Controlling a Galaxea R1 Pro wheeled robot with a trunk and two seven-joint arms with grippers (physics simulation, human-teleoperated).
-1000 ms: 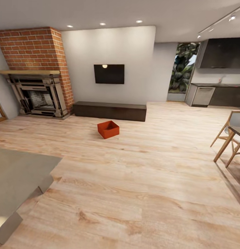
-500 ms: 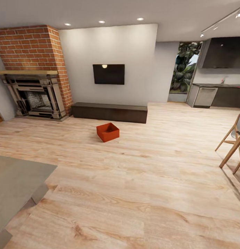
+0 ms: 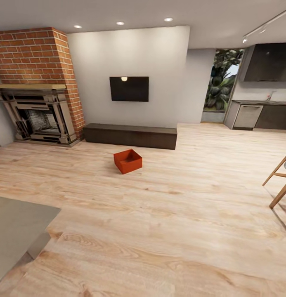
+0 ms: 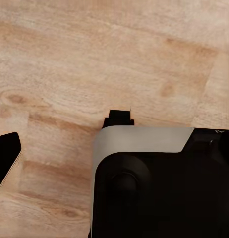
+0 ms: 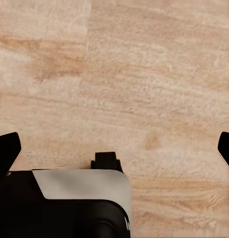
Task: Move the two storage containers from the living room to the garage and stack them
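Ahead, red-orange box (image 3: 128, 161) on wood planks (image 3: 167, 214).

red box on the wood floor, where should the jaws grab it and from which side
Take the red box by the top edge of one wall, coming down from above. It is lidless and upright, so its rim is exposed, with bare wood floor on every side. It sits turned at an angle to the dark low cabinet, so align the jaws across a wall.

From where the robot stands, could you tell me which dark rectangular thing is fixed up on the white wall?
The wall TV, hung above the floor. The long dark low cabinet sits on the wood planks below it.
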